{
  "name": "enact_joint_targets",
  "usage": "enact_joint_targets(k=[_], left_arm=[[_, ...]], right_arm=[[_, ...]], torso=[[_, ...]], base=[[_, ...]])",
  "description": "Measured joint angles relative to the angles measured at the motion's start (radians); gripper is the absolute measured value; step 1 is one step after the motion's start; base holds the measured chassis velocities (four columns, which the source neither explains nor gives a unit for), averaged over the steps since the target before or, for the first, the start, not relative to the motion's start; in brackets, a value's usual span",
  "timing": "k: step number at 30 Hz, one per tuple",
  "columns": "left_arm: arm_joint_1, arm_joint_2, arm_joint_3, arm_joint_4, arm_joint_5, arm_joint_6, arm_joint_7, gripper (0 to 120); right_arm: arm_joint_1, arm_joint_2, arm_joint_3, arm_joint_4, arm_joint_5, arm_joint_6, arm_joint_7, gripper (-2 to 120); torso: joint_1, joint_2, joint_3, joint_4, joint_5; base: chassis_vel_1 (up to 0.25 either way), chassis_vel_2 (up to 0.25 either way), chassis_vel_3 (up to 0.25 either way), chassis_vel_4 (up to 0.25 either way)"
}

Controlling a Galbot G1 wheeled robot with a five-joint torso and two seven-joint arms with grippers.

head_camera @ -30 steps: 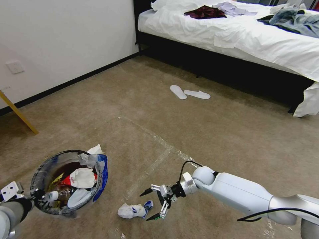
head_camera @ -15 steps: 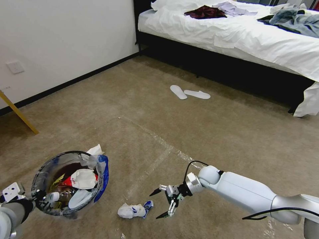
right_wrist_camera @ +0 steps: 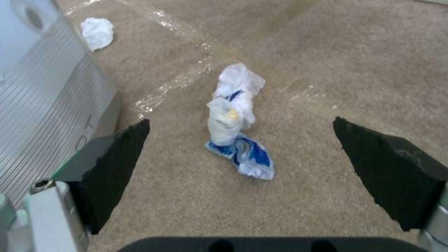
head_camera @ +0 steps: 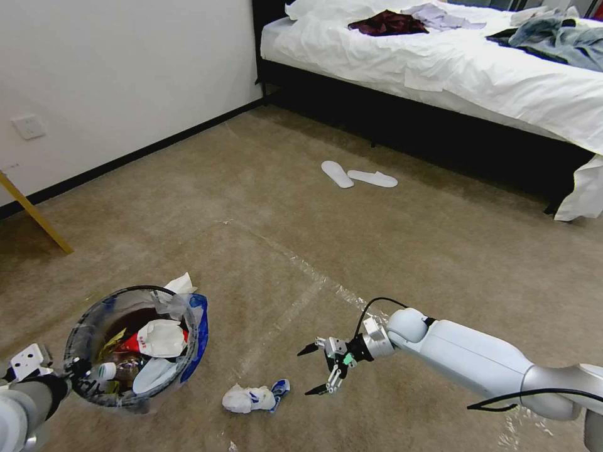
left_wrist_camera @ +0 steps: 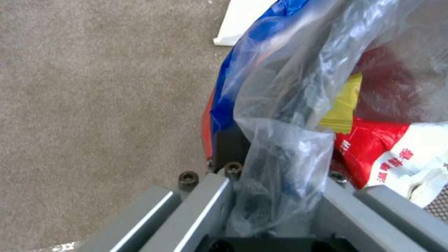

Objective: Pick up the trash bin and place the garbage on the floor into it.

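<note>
Left gripper point(head_camera: 78, 370) at the lower left of the head view, jaws clenched on the near rim of the trash bin point(head_camera: 129, 402); the left wrist view shows the clear liner bag point(left_wrist_camera: 285, 115) with its blue edge bunched between the two grey fingers point(left_wrist_camera: 205, 210). Whether the bin is off the floor or resting on it, cannot tell. Bin holds litter: a red and white wrapper point(head_camera: 157, 339), a yellow scrap point(head_camera: 113, 342), a small clear bottle point(head_camera: 103, 371) near the gripped rim; white tissue point(head_camera: 182, 284) pokes up at the far rim. Red wrapper point(left_wrist_camera: 387, 154) and yellow scrap point(left_wrist_camera: 345, 105) also seen inside through the liner in the left wrist view. Right gripper point(head_camera: 320, 369) reaches in from the lower right, low over the carpet floor point(head_camera: 389, 251), jaws released and spread wide, nothing between them. Remaining garbage, a crumpled white and blue wrapper point(head_camera: 254, 397), lies on the carpet between bin and right gripper, near the fingertips but apart from them. In the right wrist view that wrapper point(right_wrist_camera: 236, 119) lies ahead of the gripper, between the two black fingertips point(right_wrist_camera: 117, 164), no contact. A second white crumpled tissue point(right_wrist_camera: 97, 32) lies farther off on the carpet. Shiny tape streaks point(head_camera: 301, 270) cross the floor. Background: two white slippers point(head_camera: 358, 176) on the carpet near the bed point(head_camera: 452, 69), clothes on the white sheets, a wall socket point(head_camera: 28, 125) on the left wall.
</note>
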Motion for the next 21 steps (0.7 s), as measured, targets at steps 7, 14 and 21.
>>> enact_joint_targets(k=[7, 14, 21], left_arm=[[-0.006, -0.003, 0.01, 0.01, 0.007, 0.0, 0.006, 0], [-0.019, -0.005, 0.025, 0.021, 0.014, 0.0, 0.009, 0], [-0.025, -0.007, 0.029, 0.028, 0.016, 0.0, 0.014, 0]], right_arm=[[0.022, 0.009, -0.016, -0.019, 0.003, -0.016, 0.018, 100], [0.047, 0.024, -0.034, -0.044, 0.002, -0.029, 0.01, 100], [0.069, 0.055, -0.058, -0.086, 0.01, -0.036, 0.013, 100]], torso=[[0.0, 0.0, 0.0, 0.0001, 0.0], [0.0, 0.0, 0.0, 0.0, -0.0001], [0.0, 0.0, 0.0, -0.0001, -0.0001]], base=[[0.0, 0.0, 0.0, 0.0], [0.0, 0.0, 0.0, 0.0], [0.0, 0.0, 0.0, 0.0]])
